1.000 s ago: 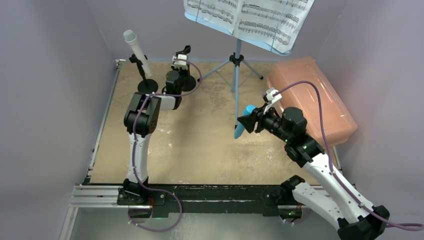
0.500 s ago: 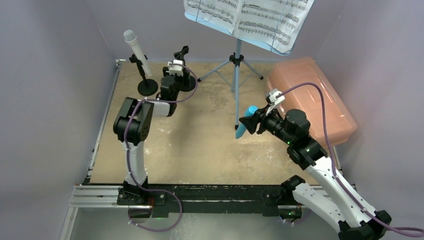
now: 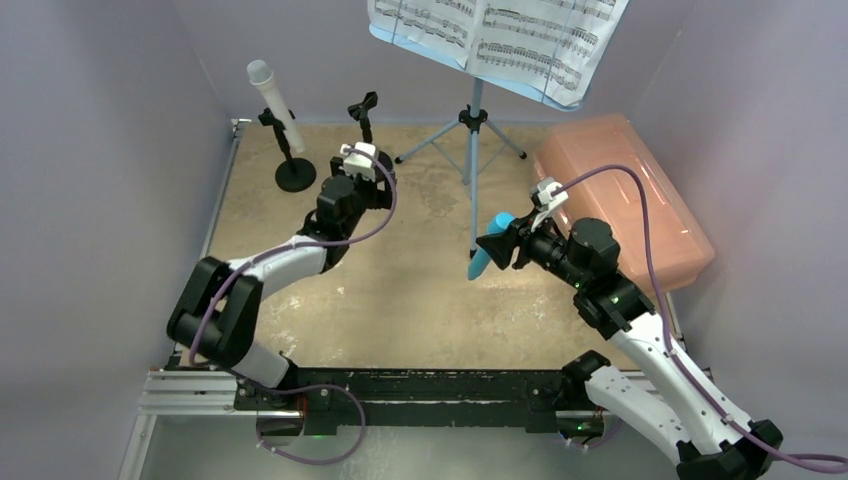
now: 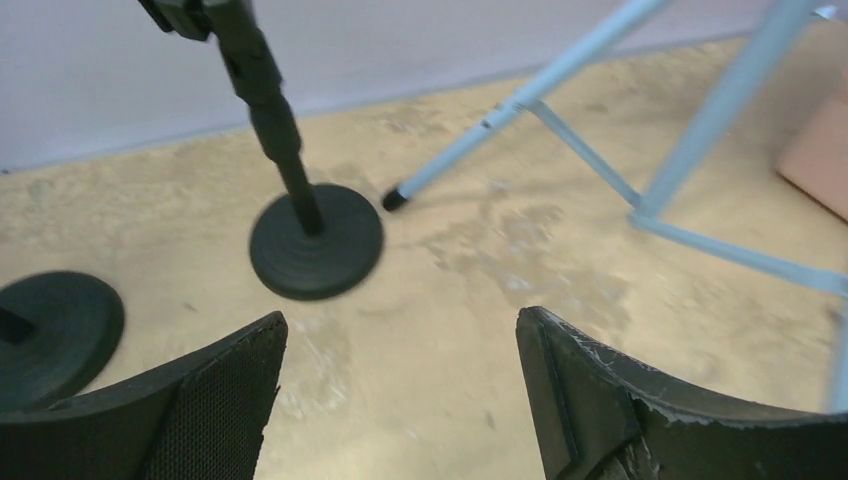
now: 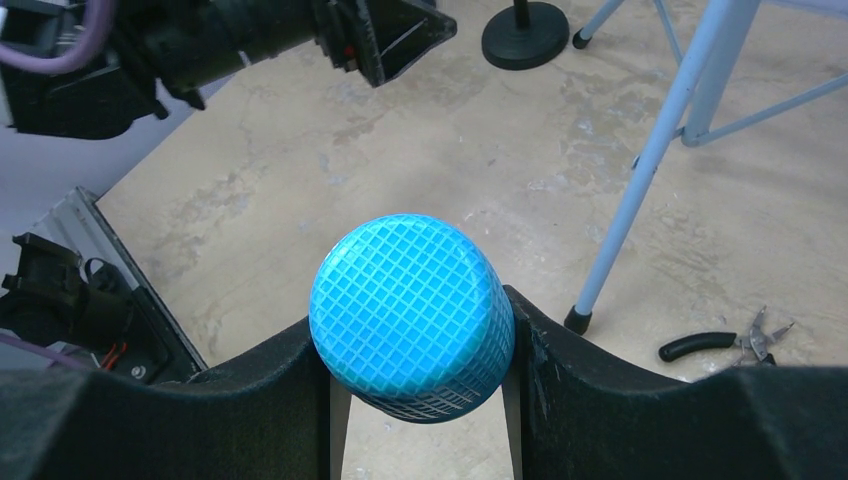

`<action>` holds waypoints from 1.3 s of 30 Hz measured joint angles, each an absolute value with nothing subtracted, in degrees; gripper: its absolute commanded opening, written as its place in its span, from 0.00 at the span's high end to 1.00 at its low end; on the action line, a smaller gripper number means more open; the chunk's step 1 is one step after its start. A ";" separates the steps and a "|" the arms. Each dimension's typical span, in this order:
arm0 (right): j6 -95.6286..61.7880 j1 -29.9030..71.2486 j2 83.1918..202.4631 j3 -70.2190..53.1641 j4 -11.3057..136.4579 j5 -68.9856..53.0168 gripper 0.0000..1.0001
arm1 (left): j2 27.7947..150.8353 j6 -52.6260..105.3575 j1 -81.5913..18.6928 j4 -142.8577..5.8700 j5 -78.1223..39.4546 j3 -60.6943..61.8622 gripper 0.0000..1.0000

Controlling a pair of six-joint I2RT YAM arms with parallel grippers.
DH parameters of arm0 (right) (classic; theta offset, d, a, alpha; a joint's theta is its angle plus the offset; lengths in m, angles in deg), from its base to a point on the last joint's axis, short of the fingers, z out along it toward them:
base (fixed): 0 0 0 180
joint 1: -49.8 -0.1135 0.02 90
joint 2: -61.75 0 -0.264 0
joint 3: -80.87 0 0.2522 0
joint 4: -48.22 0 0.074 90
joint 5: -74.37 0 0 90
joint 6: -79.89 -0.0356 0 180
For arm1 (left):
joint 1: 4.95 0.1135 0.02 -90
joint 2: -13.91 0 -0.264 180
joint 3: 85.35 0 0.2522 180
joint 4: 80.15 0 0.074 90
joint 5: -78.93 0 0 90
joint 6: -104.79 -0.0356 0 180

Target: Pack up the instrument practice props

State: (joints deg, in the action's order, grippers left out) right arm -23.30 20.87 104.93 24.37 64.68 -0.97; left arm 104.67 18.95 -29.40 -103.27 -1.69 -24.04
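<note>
In the middle right of the top view the right gripper [image 5: 417, 318] grips the blue microphone [image 5: 400, 285], while the left gripper [image 4: 398, 320] is open just before a black mic holder [image 4: 315, 240].

Far left on the table, white toy microphone [image 3: 272, 100] in black round-based mic holder [image 3: 295, 175], second black round-based holder [image 3: 362, 105] just right of it, light-blue tripod music rack [image 3: 474, 150] centre-back bearing printed sheet-music pages [image 3: 500, 35], blue toy microphone [image 3: 488, 245] between right gripper [image 5: 415, 335] fingers before the rack, pink translucent plastic box [image 3: 625, 195] at right, small black-handled pliers [image 5: 700, 344] beside a tripod foot.
</note>
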 measured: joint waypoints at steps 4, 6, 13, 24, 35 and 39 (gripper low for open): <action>-24.85 20.87 104.99 24.39 63.74 0.43 0.76 | 95.62 22.84 -32.30 -94.38 -2.73 -26.05 0.07; -25.92 20.87 105.25 24.39 62.67 0.97 0.76 | 91.18 25.27 -32.92 -90.75 -4.40 -26.35 0.06; -29.61 20.87 105.93 25.22 59.37 3.16 0.76 | 78.75 31.32 -35.19 -82.29 -13.44 -28.38 0.06; -37.22 20.87 108.18 32.04 48.18 9.46 0.76 | 70.57 37.27 -41.40 -84.04 -32.15 -36.52 0.07; -42.27 20.87 111.64 33.92 38.04 16.89 0.75 | 75.34 34.66 -49.79 -93.72 -38.82 -40.60 0.16; -43.45 20.87 111.61 34.81 35.39 18.92 0.75 | 76.98 31.01 -52.57 -94.18 -38.86 -40.60 0.19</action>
State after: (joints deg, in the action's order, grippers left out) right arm -43.45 20.87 111.61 34.81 35.39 18.92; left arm 76.98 31.01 -52.57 -94.18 -38.86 -40.60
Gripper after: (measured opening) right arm 0.520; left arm 0.831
